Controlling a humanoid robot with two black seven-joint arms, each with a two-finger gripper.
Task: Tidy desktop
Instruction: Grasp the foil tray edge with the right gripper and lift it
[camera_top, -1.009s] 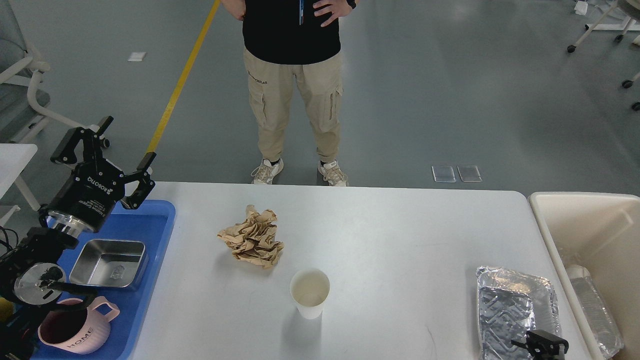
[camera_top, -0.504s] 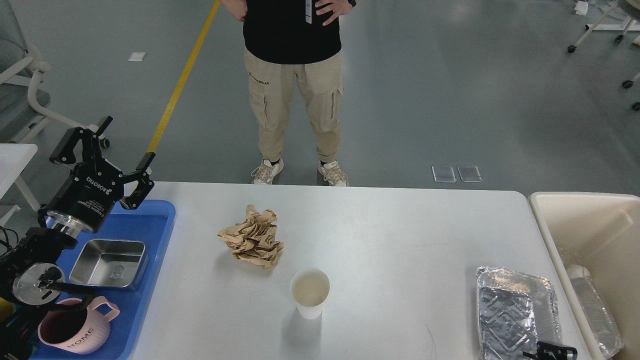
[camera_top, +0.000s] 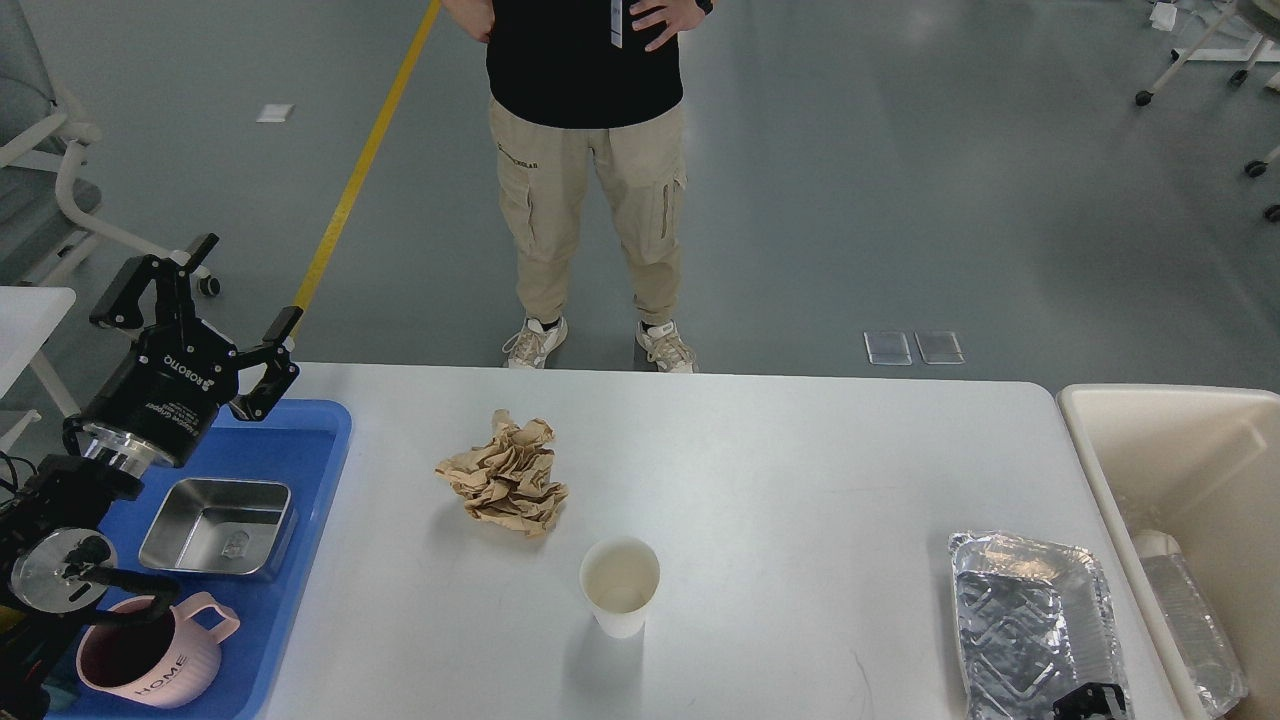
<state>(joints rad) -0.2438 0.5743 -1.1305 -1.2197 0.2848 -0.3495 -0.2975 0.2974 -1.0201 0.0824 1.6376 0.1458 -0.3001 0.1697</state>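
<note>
While the left end effector (camera_top: 193, 289) hangs raised over the far left corner of the scene, its two fingers stand spread wide with nothing between them. It sits above the far end of a blue tray (camera_top: 300, 470), clear of everything in it.

Tabletop (camera_top: 800, 480): large, white, rounded corners, filling the middle of the head view from the tray on the left to a beige bin (camera_top: 1180, 440) on the right.

Tray contents: a shallow steel pan (camera_top: 217, 527) mid-tray, upright; a pink mug (camera_top: 150, 662) at the near end, handle toward the right, lettering on its side.

On the bare tabletop:
- crumpled brown paper (camera_top: 505, 475), left of centre, toward the far half.
- white paper cup (camera_top: 620, 585), upright, open mouth up, just nearer and right of the paper, not touching it.
- foil tray (camera_top: 1035, 620), near right corner, long side along the tabletop's right edge, beside the bin.

Bin: a clear plastic bottle (camera_top: 1185, 610) lies inside against its near left wall.

Right end effector (camera_top: 1090, 700): only a small dark tip shows at the bottom edge, over the near end of the foil tray. Cannot tell whether its fingers are spread or together, nor whether it touches the foil.

Beyond the far edge a person (camera_top: 590, 170) in khaki trousers and a black shirt stands facing the tabletop, seen from the chest down.
</note>
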